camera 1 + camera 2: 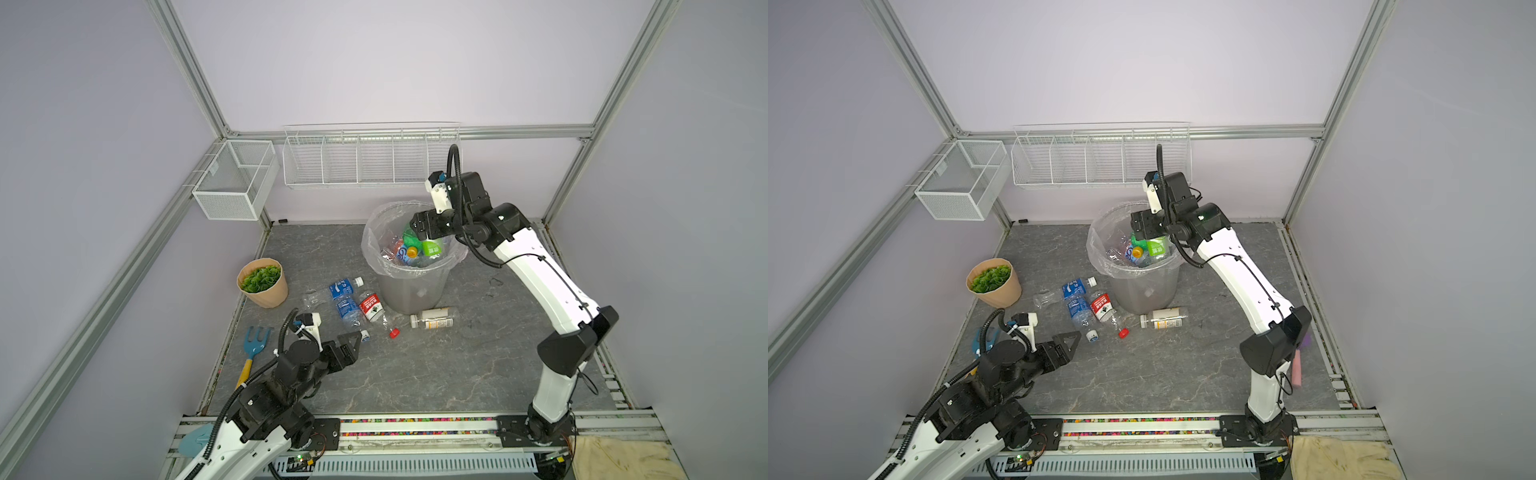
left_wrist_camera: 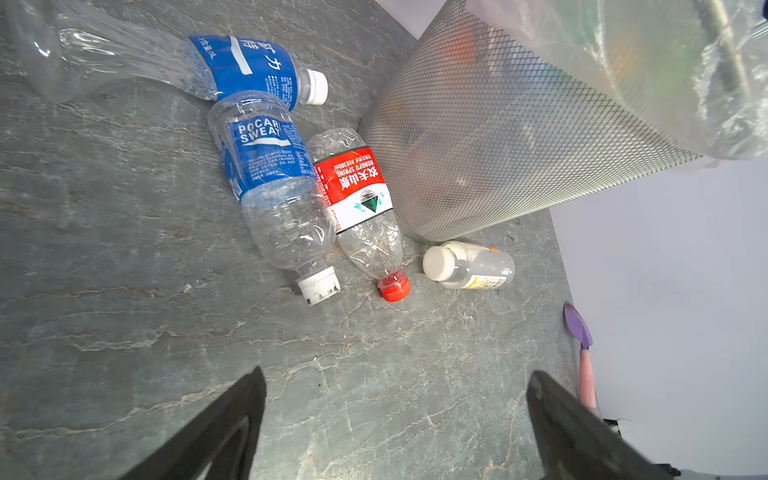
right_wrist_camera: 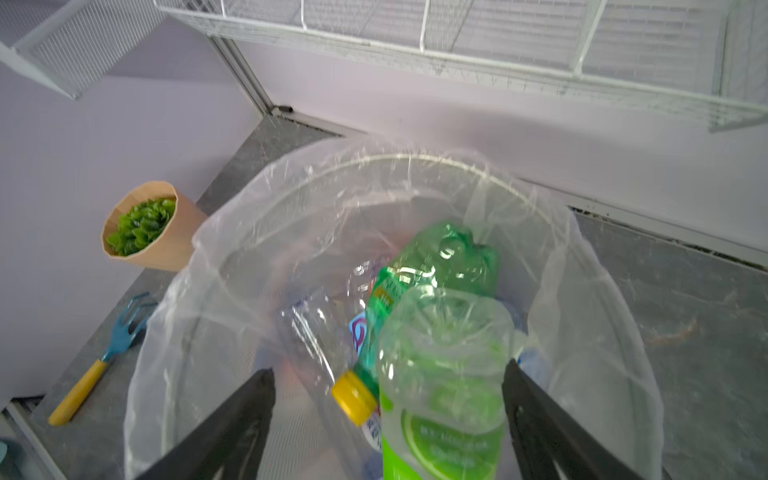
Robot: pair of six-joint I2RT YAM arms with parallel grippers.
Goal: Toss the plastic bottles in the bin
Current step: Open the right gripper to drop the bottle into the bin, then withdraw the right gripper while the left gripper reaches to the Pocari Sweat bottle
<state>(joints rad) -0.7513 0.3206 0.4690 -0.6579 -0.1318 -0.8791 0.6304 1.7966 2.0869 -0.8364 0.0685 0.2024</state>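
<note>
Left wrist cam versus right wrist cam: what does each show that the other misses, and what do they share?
Only left wrist: four bottles lying on the floor beside the bin: Pocari Sweat bottle, blue-label bottle, red-label bottle, white-capped bottle; also a purple scoop. Only right wrist: the bin's open mouth with a green bottle and a green-label bottle, the leaf pot, blue rake, wire baskets. Both: the bin, grey floor, and an open claw each: left claw, right claw.
</note>
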